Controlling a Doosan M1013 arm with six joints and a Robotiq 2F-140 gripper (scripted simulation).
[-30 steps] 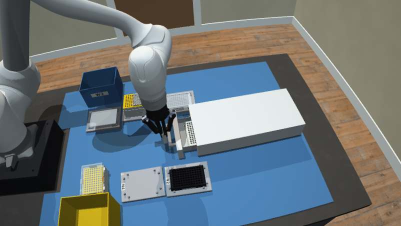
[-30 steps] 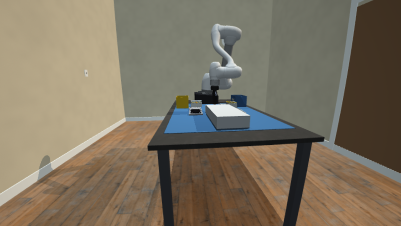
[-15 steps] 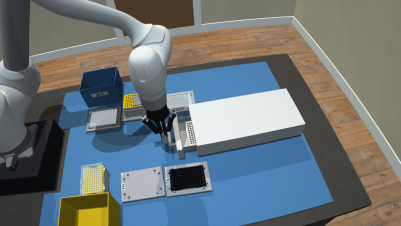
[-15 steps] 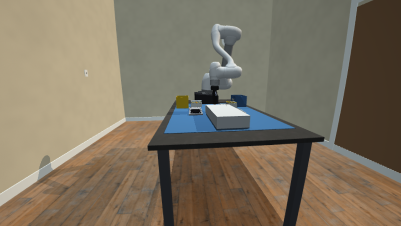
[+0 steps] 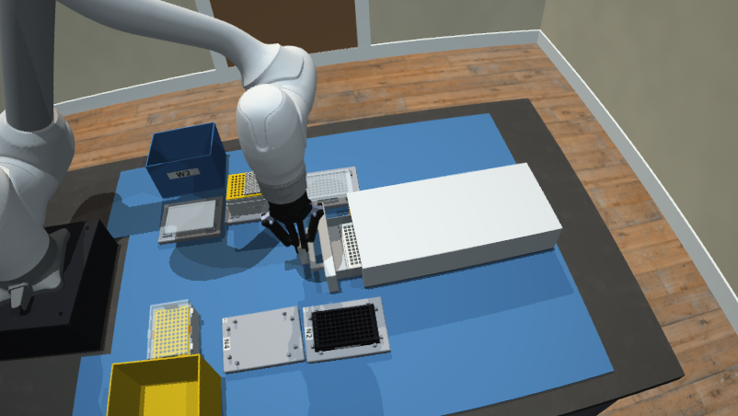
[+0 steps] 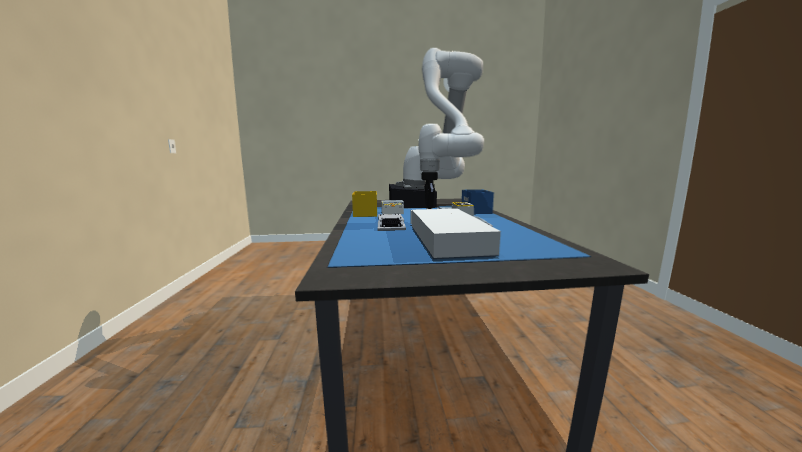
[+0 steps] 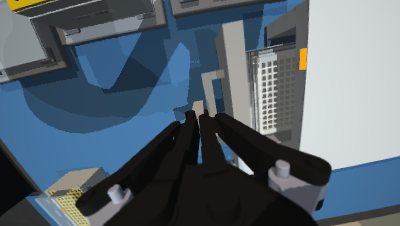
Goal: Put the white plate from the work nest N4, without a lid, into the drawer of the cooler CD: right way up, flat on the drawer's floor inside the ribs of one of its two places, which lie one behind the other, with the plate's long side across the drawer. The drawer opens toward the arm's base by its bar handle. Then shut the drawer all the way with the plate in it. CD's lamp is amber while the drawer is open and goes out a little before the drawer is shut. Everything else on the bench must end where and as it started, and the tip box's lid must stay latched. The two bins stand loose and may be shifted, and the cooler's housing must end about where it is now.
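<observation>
Now matte-black tool, pinched shut, meets grey bar handle.

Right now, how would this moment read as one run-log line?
phase: closing drawer | pincer: shut, empty, at bar handle | white plate: in drawer | N4 nest: vacated | lamp: amber
</observation>
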